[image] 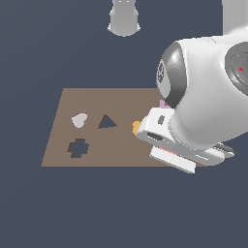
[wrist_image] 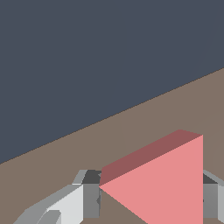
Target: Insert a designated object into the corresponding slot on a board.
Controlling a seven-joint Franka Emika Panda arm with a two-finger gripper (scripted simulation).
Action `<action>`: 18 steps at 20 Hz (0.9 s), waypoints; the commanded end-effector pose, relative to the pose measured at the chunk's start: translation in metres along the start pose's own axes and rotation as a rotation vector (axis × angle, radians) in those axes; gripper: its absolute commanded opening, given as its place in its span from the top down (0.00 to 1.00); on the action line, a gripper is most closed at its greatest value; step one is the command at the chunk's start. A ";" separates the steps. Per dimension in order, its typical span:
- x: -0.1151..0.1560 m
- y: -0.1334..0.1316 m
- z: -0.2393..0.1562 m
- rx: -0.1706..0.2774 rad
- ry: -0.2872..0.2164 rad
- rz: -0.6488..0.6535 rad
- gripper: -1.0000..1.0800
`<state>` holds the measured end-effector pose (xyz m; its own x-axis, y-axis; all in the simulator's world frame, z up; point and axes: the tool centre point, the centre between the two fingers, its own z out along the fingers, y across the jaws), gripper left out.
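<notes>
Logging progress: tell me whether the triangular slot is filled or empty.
Empty. The triangular slot shows dark on the board, while the red triangle sits between the gripper fingers.

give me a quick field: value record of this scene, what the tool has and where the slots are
tool: fingers on either side of the red triangle piece, seemingly gripping it
board: brown panel on a dark surface
triangular slot: dark, unfilled, toward the exterior view's left of the arm
clover slot: dark, unfilled
heart shape: pale grey, beside the triangular slot
orange piece: mostly hidden by the arm
lilac piece: only a sliver visible
task state: triangle not yet in its slot
</notes>
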<state>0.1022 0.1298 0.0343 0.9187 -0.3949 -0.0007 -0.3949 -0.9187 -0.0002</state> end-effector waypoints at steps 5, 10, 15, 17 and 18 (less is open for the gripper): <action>0.026 0.023 -0.001 0.001 0.001 0.272 1.00; 0.042 0.045 -0.002 0.001 0.001 0.482 1.00; 0.052 0.070 -0.003 0.001 0.001 0.691 1.00; 0.055 0.081 -0.003 0.001 0.001 0.776 1.00; 0.056 0.086 -0.003 0.001 0.001 0.818 1.00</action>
<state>0.1204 0.0367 0.0370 0.4010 -0.9161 -0.0002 -0.9161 -0.4010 -0.0006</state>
